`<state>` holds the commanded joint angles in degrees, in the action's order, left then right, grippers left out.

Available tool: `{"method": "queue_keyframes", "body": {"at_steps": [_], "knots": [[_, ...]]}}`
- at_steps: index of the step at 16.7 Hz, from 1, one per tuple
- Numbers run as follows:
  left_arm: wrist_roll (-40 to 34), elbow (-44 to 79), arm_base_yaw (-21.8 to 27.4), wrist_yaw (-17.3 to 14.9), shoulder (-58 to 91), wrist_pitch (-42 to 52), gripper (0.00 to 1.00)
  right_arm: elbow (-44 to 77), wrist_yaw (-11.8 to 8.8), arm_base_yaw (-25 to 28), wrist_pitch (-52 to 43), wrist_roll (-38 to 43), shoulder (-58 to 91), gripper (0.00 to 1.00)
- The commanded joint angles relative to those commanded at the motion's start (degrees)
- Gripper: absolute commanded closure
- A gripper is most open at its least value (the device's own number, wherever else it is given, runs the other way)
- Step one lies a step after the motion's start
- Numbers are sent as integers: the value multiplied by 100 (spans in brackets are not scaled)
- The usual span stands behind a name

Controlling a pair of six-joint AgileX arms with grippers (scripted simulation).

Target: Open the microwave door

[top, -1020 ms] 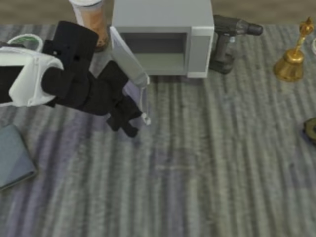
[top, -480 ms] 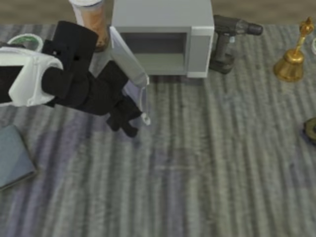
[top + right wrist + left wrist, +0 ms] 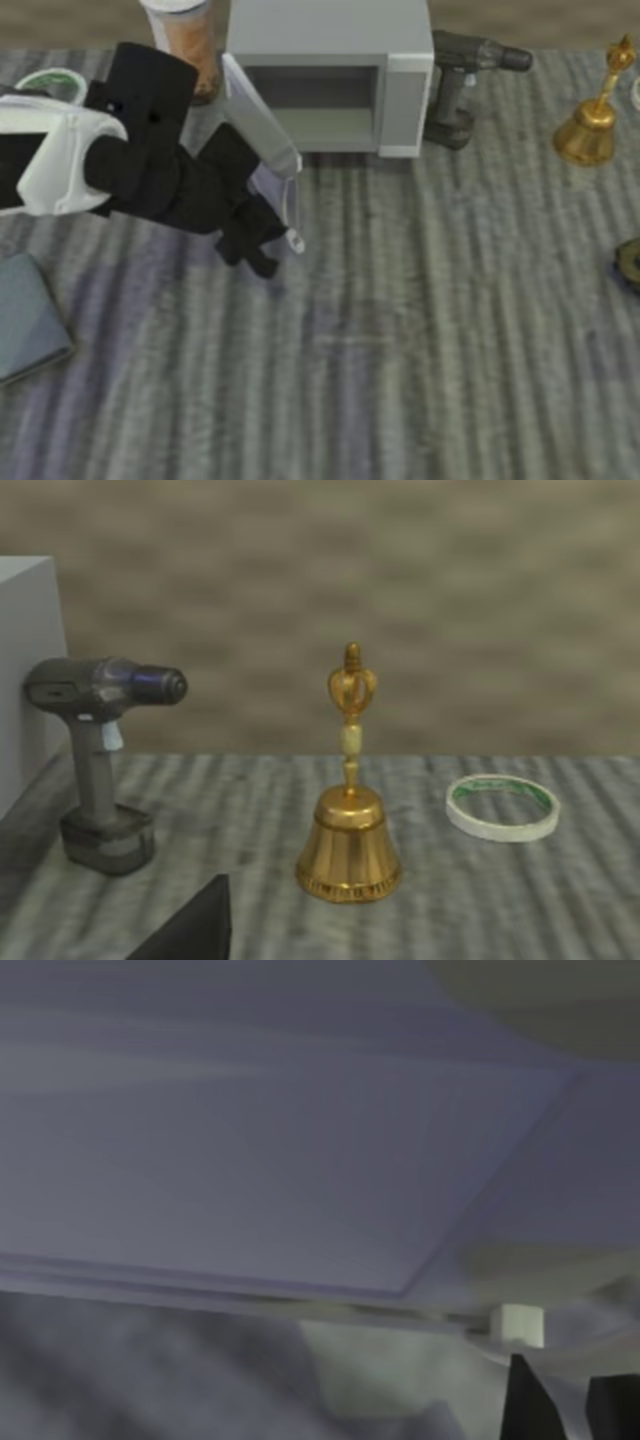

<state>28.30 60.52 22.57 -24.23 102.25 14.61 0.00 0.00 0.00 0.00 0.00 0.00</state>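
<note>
Nothing has moved in the last second: your left gripper point(image 3: 283, 243) stays clamped on the handle of the microwave door point(image 3: 262, 120), swung well open from the microwave point(image 3: 330, 45), so you look nearly done.

1. Seen from above, the table point(image 3: 450, 330) is lit softly and evenly, with no hard-edged shadows.
2. A faint shadow lies on the table under the left arm point(image 3: 150, 170) and beneath the opened microwave door point(image 3: 262, 120), near the table's far left corner.
3. The inside of the microwave point(image 3: 330, 40) is dimmer than its bright top.
4. In the left wrist view the door panel point(image 3: 250, 1160) is pale and evenly lit, with a darker band under its edge.
5. In the right wrist view the golden bell point(image 3: 348, 855) shows bright glints, and the power drill point(image 3: 95, 770) has a dull sheen on its barrel.
6. A soft grey shadow lies on the table beside the drill, towards the microwave.
</note>
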Motion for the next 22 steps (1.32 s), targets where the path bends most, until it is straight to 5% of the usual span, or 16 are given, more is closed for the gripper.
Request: {"method": "queue_keyframes", "body": {"at_steps": [22], "knots": [[441,68,-200,-219,2,200,100,0,0,0,0,0,0,0]]}}
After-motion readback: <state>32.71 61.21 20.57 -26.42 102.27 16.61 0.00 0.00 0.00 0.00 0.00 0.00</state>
